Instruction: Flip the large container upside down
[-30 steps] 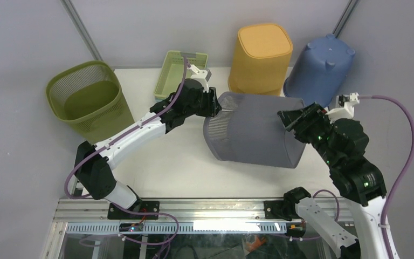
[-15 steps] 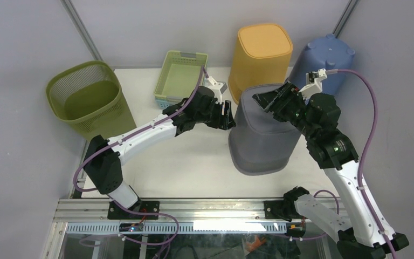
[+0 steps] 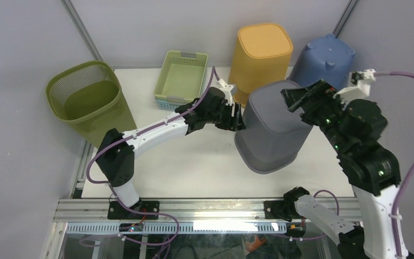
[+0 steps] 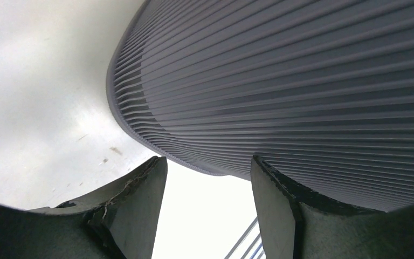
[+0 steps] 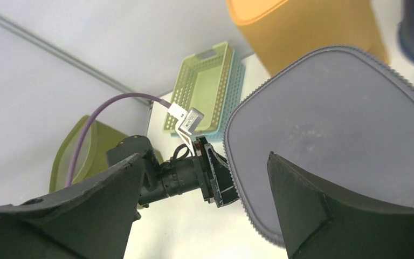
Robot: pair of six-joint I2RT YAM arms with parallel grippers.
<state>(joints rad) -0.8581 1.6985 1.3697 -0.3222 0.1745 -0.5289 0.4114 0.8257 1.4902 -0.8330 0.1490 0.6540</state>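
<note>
The large grey ribbed container (image 3: 272, 132) stands on the white table with its flat base facing up and its rim down. My left gripper (image 3: 237, 120) is open, low at the container's left side; in the left wrist view the ribbed wall (image 4: 302, 81) fills the frame just beyond the gripper (image 4: 207, 162), and nothing is between the fingers. My right gripper (image 3: 301, 101) is open and empty above the container's top right edge. The right wrist view looks down on the grey base (image 5: 334, 124) and the left gripper (image 5: 215, 178) beside it.
An orange container (image 3: 261, 56) and a blue container (image 3: 323, 67) stand upside down right behind the grey one. A light green basket (image 3: 182, 78) sits at the back centre. An olive mesh bin (image 3: 86, 100) stands on the table's left edge.
The grey container went from lying on its side to standing base up. My left gripper moved right along with it. My right gripper rose from its end and now sits over its top.
</note>
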